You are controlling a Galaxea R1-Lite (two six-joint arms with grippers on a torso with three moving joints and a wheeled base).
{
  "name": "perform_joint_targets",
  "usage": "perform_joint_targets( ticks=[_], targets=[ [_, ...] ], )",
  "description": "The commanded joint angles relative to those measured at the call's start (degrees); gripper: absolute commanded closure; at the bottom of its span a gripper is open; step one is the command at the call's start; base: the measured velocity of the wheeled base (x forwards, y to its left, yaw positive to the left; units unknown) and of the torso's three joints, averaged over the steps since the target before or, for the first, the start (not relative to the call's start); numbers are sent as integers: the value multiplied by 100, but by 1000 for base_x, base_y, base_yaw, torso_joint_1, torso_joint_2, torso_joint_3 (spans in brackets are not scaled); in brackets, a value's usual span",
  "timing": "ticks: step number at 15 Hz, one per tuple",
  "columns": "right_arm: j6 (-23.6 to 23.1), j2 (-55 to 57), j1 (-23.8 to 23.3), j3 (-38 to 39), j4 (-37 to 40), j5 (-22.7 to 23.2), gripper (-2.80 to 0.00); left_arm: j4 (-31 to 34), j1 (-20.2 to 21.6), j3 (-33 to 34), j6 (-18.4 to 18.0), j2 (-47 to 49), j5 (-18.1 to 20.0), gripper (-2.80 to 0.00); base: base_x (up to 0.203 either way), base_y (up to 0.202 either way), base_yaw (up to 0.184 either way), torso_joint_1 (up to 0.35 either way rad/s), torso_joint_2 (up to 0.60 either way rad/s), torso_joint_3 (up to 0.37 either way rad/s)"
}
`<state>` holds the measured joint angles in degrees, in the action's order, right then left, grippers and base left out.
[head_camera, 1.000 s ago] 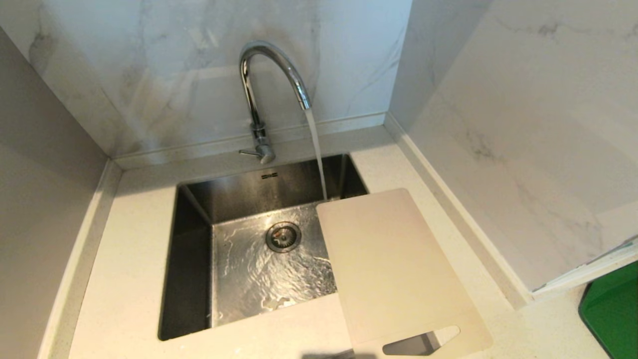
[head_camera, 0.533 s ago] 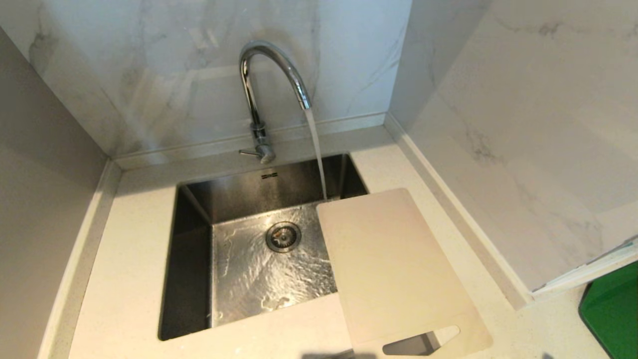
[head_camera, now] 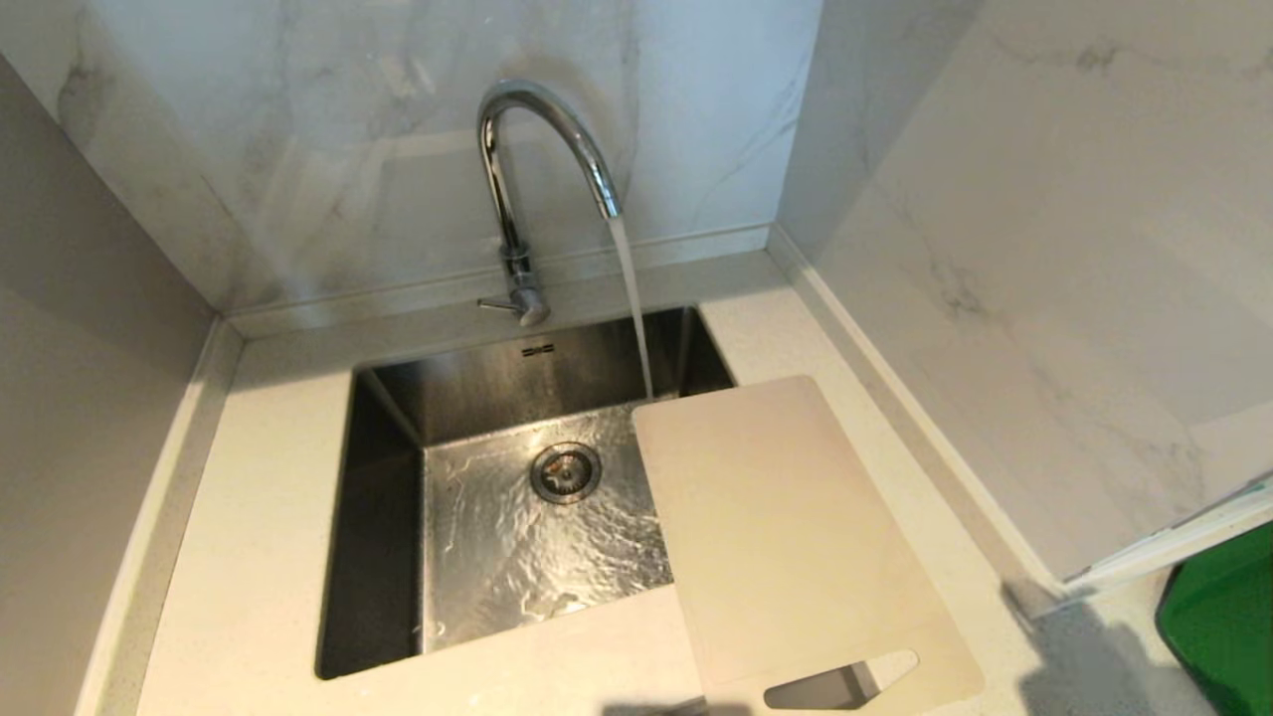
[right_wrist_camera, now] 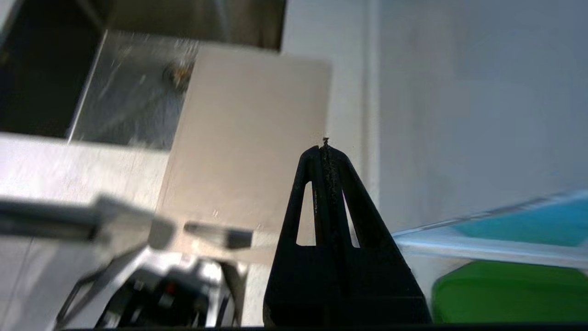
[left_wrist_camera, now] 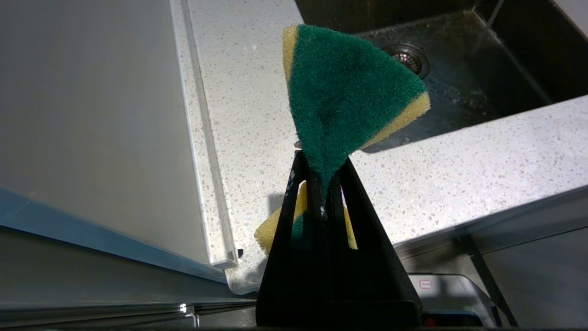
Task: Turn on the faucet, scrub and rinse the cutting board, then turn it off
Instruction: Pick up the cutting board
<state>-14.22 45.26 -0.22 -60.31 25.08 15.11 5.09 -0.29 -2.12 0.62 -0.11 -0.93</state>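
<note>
The chrome faucet (head_camera: 517, 189) stands behind the sink, and water runs from its spout into the basin. The beige cutting board (head_camera: 786, 537) lies over the sink's right rim and the counter, its handle slot nearest me. In the right wrist view the cutting board (right_wrist_camera: 248, 138) lies ahead of my right gripper (right_wrist_camera: 325, 147), which is shut and empty, above the counter near the board's handle end. My left gripper (left_wrist_camera: 321, 168) is shut on a green-and-yellow sponge (left_wrist_camera: 349, 87) over the counter's front left corner. Neither gripper shows in the head view.
The steel sink (head_camera: 388, 517) has a drain (head_camera: 565, 471) and rippling water on its bottom. Marble walls close in behind and on the right. A green object (head_camera: 1218, 617) sits at the far right. A dark shadow (head_camera: 1084, 656) lies on the counter to the right of the board.
A dark shadow has come onto the counter at the lower right. The board, the faucet and the running water are as before.
</note>
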Motion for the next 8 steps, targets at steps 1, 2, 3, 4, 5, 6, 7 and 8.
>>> perform_joint_targets(
  ticks=[1,2,3,4,5,6,7,8],
  targets=[
    [-299,650,4,27,255,117,0,1,3,1,0,2,-4,0,0,0,0,0,0,0],
    [-476,683,4,134,352,114,0,1,3,1,0,2,-4,0,0,0,0,0,0,0],
    [-762,695,4,233,464,105,0,1,3,1,0,2,-4,0,0,0,0,0,0,0],
    [-1191,716,6,342,654,88,0,1,3,1,-9,2,-4,0,0,0,0,0,0,0],
    [-1533,737,22,467,980,71,0,1,3,1,-9,2,-4,0,0,0,0,0,0,0],
    [-1725,780,101,521,1295,65,0,1,3,1,-9,2,-4,0,0,0,0,0,0,0],
    [-1799,919,162,511,1578,62,0,1,3,1,-17,2,-4,0,0,0,0,0,0,0],
    [-1881,1025,262,506,1823,58,0,1,3,1,-9,2,-4,0,0,0,0,0,0,0]
  ],
)
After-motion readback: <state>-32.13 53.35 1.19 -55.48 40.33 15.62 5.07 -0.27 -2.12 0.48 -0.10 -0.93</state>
